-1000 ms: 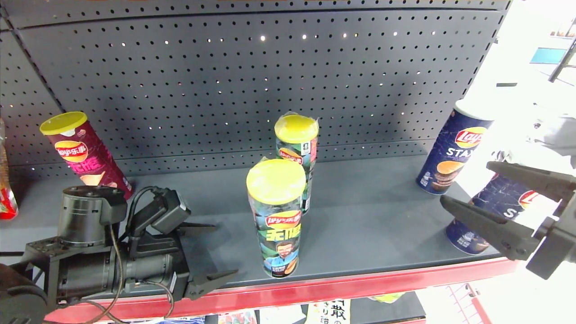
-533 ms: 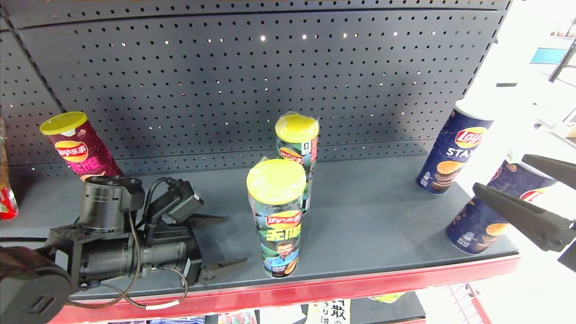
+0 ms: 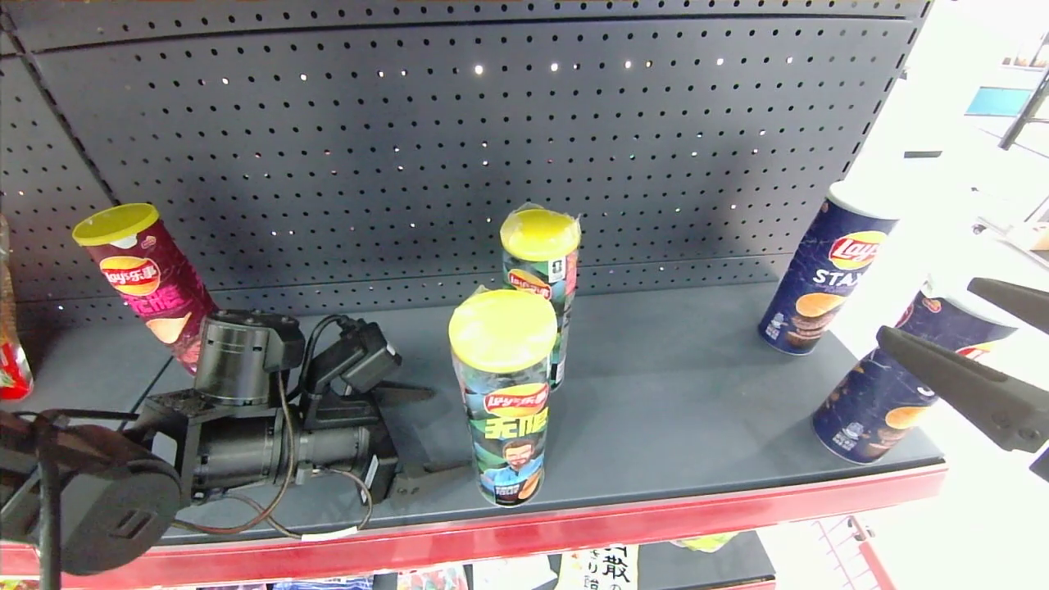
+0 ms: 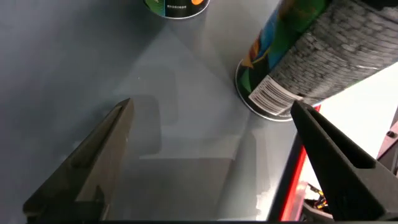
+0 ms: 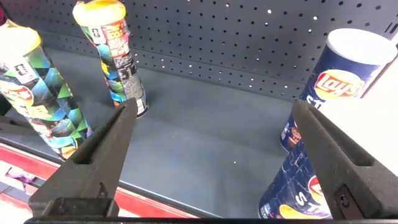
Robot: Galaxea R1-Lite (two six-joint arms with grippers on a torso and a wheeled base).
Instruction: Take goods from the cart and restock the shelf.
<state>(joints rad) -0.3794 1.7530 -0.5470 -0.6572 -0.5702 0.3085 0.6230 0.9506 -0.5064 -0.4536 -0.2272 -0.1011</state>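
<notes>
Hovering low over the shelf (image 3: 672, 410), left gripper (image 3: 422, 433) has its jaws wide apart and empty, just left of the front green can (image 3: 501, 393). In the left wrist view that can's base sits right by one fingertip; contact unclear. Rear green can (image 3: 539, 270) stands directly behind it. Maroon can (image 3: 147, 279) is at back left, behind the left arm. Right gripper (image 3: 926, 311) is also spread and empty, off the shelf's right end, near the front blue can (image 3: 885, 393). Rear blue can (image 3: 824, 279) stands behind that.
</notes>
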